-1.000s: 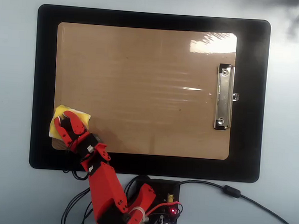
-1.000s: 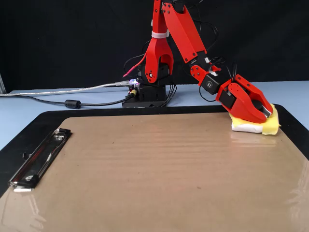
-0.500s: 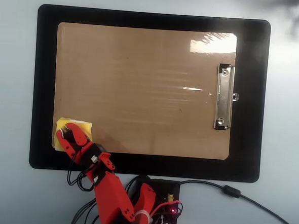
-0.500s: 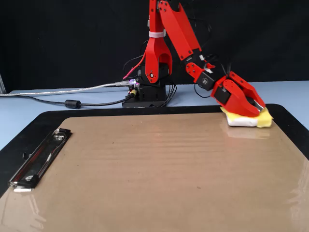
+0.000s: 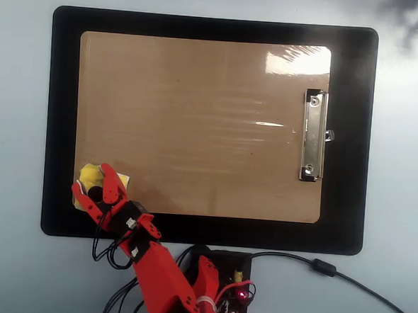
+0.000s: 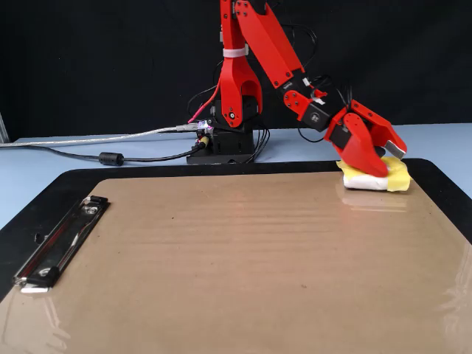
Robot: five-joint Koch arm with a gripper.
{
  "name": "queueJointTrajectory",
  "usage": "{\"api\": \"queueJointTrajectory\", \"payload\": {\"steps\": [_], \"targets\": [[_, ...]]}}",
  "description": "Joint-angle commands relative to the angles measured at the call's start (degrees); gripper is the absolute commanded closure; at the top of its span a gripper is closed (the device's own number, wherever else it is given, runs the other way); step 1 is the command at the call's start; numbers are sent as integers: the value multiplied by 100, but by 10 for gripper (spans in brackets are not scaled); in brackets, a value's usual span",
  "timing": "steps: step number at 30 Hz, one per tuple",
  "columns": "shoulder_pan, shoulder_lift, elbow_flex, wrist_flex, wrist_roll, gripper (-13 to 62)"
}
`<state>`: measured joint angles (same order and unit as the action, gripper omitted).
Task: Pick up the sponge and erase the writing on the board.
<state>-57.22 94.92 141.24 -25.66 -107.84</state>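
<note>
My gripper (image 5: pixel 92 186) straddles the sponge (image 5: pixel 89 172) at the board's (image 5: pixel 197 120) corner, jaws parted; board clean, so withdraw clear.

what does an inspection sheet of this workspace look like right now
surface: pale blue table under a black mat.
job's things: brown clipboard, no writing seen on it; yellow sponge at its corner nearest the arm.
clutter: a tangle of black cable at the table's far right corner.
gripper: red gripper open, jaws spread over the sponge.
cables: black cable and a grey one run from the arm's base.
surroundings: black backdrop in the fixed view.
</note>
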Motion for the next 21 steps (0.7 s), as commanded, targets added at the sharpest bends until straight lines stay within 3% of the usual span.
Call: {"api": "queueJointTrajectory", "payload": {"steps": [1, 4, 7, 10, 16, 21], "targets": [[316, 562, -202, -422, -185, 162], [914, 914, -185, -396, -176, 163], [2610, 1503, 308, -70, -9, 168], [3911, 2048, 888, 993, 1081, 187], [5265, 4008, 185, 6056, 3164, 187], [5396, 3990, -1248, 10283, 3226, 185]]}}
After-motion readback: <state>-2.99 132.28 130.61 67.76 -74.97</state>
